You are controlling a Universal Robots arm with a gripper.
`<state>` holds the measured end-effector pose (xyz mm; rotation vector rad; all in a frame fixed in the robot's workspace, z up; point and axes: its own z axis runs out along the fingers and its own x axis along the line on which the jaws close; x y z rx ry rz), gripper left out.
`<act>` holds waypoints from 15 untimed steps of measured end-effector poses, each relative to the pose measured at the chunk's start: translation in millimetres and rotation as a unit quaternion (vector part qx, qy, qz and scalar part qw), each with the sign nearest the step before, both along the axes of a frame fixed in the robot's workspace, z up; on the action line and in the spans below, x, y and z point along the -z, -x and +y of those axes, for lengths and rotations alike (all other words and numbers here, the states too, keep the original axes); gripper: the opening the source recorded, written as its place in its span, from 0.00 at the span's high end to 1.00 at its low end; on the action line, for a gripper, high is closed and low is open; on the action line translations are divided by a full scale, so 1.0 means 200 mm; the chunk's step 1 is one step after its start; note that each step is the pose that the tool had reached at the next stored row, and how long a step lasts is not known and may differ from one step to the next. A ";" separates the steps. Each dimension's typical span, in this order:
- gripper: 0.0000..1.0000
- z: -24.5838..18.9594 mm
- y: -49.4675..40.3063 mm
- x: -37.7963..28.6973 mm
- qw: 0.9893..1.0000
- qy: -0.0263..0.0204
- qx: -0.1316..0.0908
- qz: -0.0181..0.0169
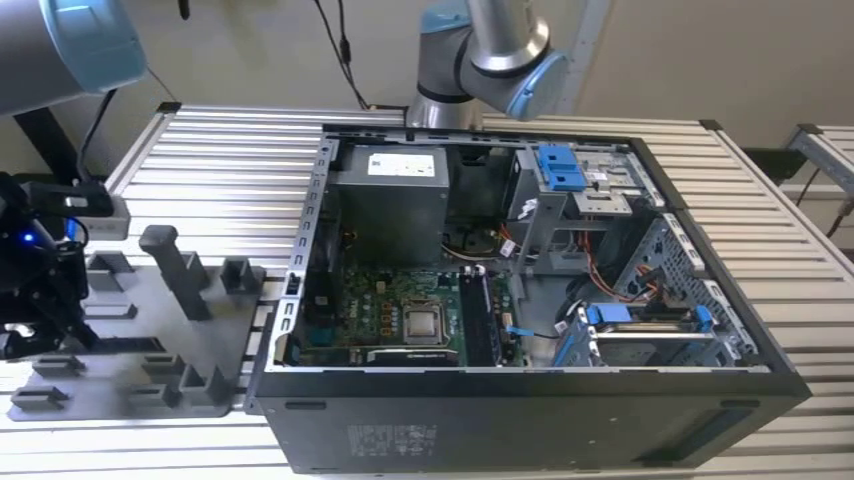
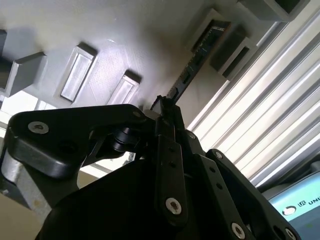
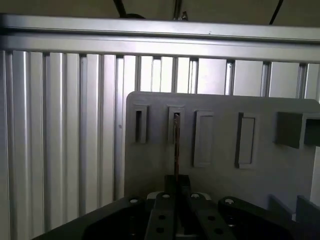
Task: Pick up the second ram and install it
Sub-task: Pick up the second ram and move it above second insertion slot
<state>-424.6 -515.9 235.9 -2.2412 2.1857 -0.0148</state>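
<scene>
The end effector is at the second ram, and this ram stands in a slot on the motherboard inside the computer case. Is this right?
Not the place. The end effector is at the second ram, but this ram is held just above a slot of the grey fixture tray, as the first wrist view shows.

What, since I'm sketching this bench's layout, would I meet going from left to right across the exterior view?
grey fixture tray → computer case's left wall → processor on the motherboard → lower drive cage with its blue latch
</scene>
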 end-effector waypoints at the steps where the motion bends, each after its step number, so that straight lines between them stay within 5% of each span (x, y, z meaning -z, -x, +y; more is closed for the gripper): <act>1: 0.86 0.000 0.000 -0.006 1.000 0.000 0.000 0.000; 11: 0.86 0.000 0.000 -0.067 1.000 -0.003 0.000 0.000; 15: 0.86 0.000 0.000 -0.080 1.000 -0.015 0.003 0.000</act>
